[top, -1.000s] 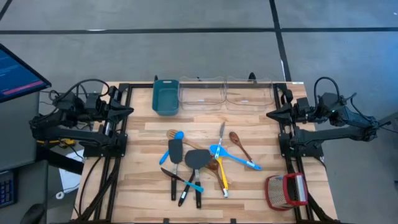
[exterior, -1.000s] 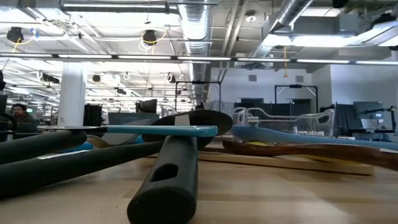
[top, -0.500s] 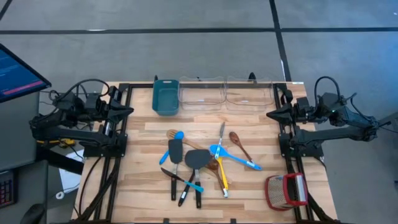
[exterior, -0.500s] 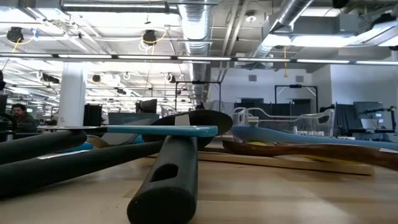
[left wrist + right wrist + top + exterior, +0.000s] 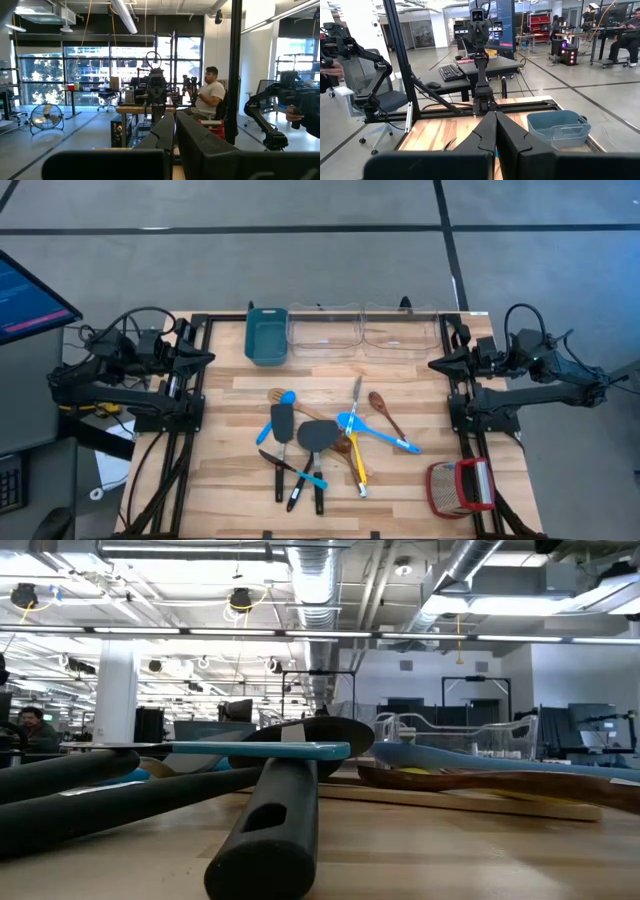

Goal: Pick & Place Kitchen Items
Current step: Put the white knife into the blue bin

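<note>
About 10 kitchen items (image 5: 318,438) lie heaped mid-table, untouched, awaiting sorting. Left gripper (image 5: 207,357) and right gripper (image 5: 436,363) rest parked at opposite table edges, fingers closed, holding nothing. Teal bin (image 5: 265,335) sits behind the heap.

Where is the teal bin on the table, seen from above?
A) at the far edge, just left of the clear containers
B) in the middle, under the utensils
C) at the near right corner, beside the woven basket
A: in the high view the teal bin sits at the far edge, directly left of the clear containers, apart from the utensils.
</note>
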`<state>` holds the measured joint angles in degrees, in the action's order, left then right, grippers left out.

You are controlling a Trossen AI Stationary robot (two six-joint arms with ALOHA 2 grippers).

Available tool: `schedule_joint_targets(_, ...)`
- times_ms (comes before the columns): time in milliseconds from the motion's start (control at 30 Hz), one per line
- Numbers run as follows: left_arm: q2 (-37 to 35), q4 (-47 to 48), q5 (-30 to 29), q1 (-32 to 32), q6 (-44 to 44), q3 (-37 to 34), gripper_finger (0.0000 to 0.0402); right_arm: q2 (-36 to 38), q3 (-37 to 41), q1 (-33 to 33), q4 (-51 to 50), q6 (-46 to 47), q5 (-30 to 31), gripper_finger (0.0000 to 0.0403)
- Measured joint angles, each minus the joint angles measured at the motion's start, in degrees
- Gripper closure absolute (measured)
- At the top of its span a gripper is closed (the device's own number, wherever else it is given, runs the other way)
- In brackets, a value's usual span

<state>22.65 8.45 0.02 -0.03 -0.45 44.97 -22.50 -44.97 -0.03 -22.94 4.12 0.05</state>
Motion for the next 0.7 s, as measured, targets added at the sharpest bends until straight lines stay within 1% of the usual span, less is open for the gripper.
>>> schedule_joint_targets(700, 0.4, -1.4, 0.0, 0.0, 0.0, 0.0, 0.0393, 0.0, 0.0, 0.0, 0.0, 0.0, 0.0, 0.0403)
